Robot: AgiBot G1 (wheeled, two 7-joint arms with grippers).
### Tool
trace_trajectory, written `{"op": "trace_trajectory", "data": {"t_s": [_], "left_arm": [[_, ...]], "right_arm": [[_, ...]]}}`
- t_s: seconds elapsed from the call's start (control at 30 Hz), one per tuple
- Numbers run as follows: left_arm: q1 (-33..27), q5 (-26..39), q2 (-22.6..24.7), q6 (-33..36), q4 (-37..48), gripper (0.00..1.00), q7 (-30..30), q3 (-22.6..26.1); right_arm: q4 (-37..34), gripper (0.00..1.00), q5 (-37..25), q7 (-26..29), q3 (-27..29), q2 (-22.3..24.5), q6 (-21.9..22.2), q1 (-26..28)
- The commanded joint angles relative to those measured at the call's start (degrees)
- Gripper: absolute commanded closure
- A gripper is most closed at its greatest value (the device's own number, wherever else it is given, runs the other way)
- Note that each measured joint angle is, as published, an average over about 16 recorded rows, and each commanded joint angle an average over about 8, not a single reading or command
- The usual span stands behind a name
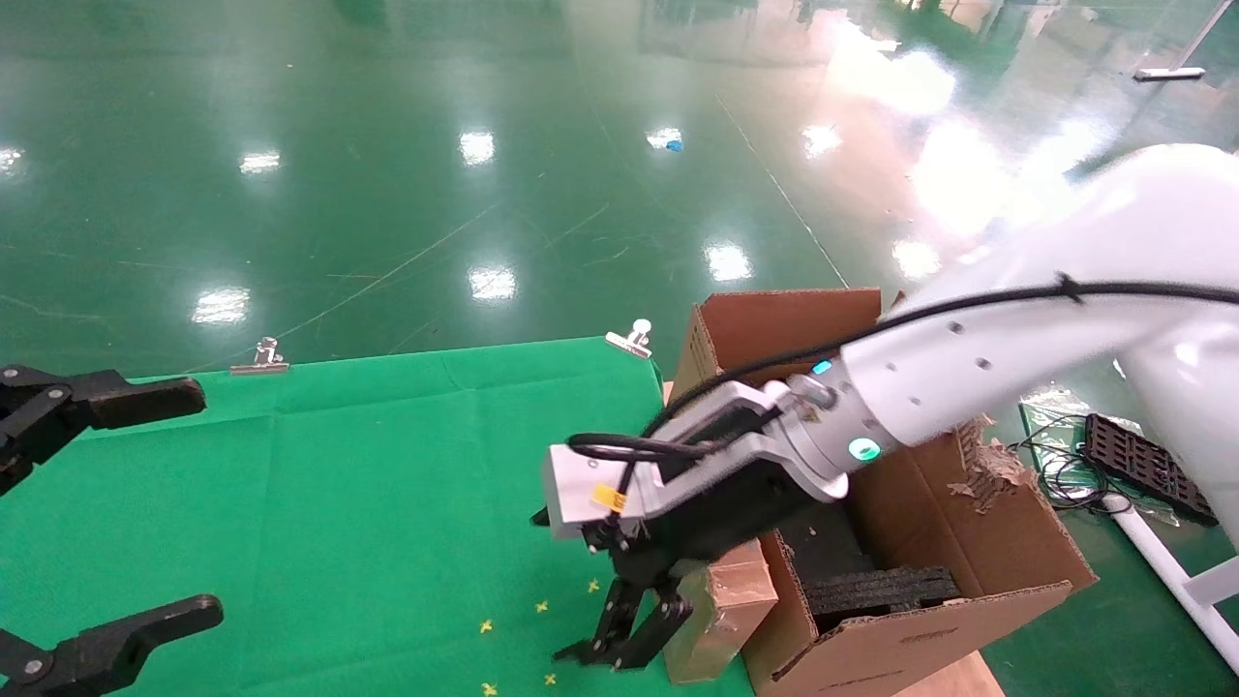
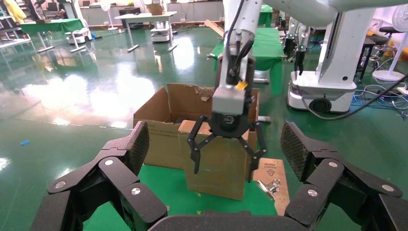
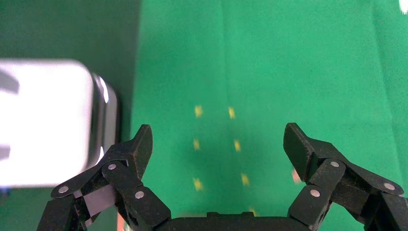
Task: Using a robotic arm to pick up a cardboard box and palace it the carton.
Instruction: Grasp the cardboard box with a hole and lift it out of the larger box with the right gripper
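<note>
The cardboard box (image 1: 724,608), a taped brown slab, stands on edge at the green table's right side, close against the carton's outer wall. The carton (image 1: 978,542) is large, with upright flaps, a torn edge and black foam (image 1: 881,586) inside. The white robotic arm (image 1: 978,363) reaches in from the right. Its right gripper (image 1: 615,649) hangs open just in front of the box's broad face, fingertips down. The right wrist view shows the right gripper (image 3: 217,130) with only green cloth between the fingers. The left wrist view has the box (image 2: 216,185) behind that gripper (image 2: 223,171). My left gripper (image 1: 205,503) is parked open at the left.
Yellow cross marks (image 1: 540,607) dot the green cloth (image 1: 387,484). Metal binder clips (image 1: 259,358) (image 1: 631,339) hold its far edge, and another clip (image 2: 269,185) lies near the box. Cables and a black tray (image 1: 1142,465) lie on the floor right of the carton.
</note>
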Motion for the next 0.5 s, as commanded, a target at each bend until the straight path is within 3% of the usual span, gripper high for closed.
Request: {"op": "trace_trajectory", "data": {"t_s": [0.03,0.27,0.5], "left_arm": [[0.0,-0.01,0.0,0.0,0.0,0.0,0.0,0.01],[-0.01,-0.03,-0.02,-0.02,0.0,0.0,0.02,0.04],[-0.02,-0.05,-0.03,-0.03,0.0,0.0,0.03,0.07]], "right_arm": [[0.0,0.0,-3.17,1.45,-3.59,-1.33,-0.09,2.9],[-0.06,0.0,-7.33,7.88,-15.38,-2.92,-0.69,14.71],[-0.19,0.0,-7.08,13.47,-30.53,-4.0,-1.06,27.93]]}}
